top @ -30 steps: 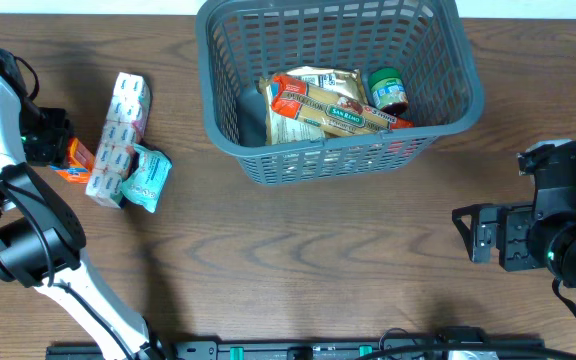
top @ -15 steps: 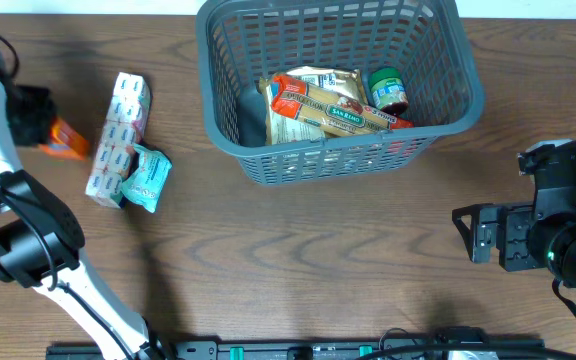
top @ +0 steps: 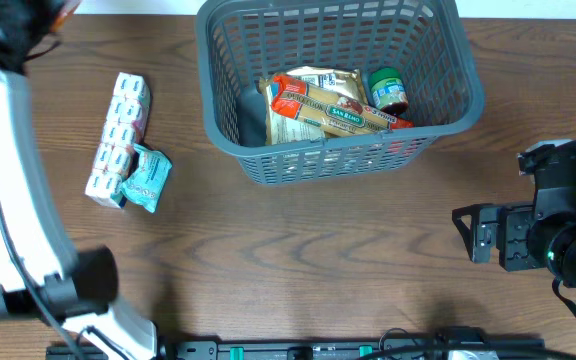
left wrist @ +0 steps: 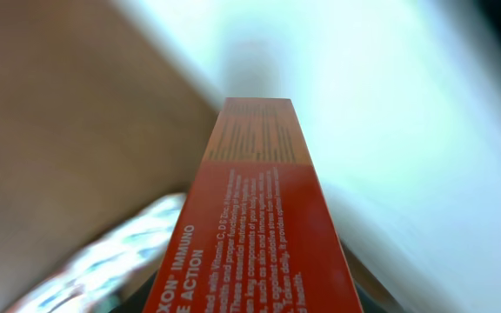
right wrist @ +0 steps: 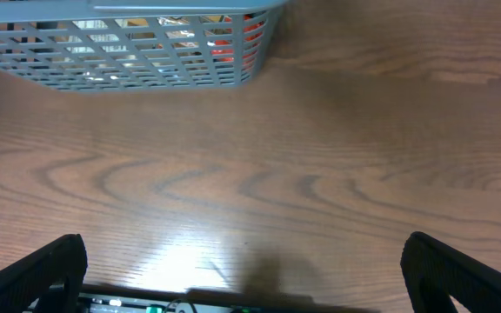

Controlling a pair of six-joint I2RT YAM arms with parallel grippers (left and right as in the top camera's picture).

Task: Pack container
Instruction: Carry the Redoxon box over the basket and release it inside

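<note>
Wood-grain table [top: 298, 260]. Container [top: 328, 162] stands upright at the far centre. Inside it, a red pasta packet [top: 333, 108] lies across a pale bag [top: 313, 80], with a green-lidded jar [top: 387, 88] at the right end; the slatted wall hides their lower parts.

A white-and-blue pack [top: 116, 138] and a teal pouch [top: 148, 178] touch each other left of the container.

Left arm reaches to the far-left corner. The left gripper [top: 38, 12] is mostly cut off there, clamped on an orange box [left wrist: 259, 217]. The wrist view is blurred.

Right gripper [top: 468, 235] is at the right edge with its fingers [right wrist: 46, 274] spread wide and nothing between them.
</note>
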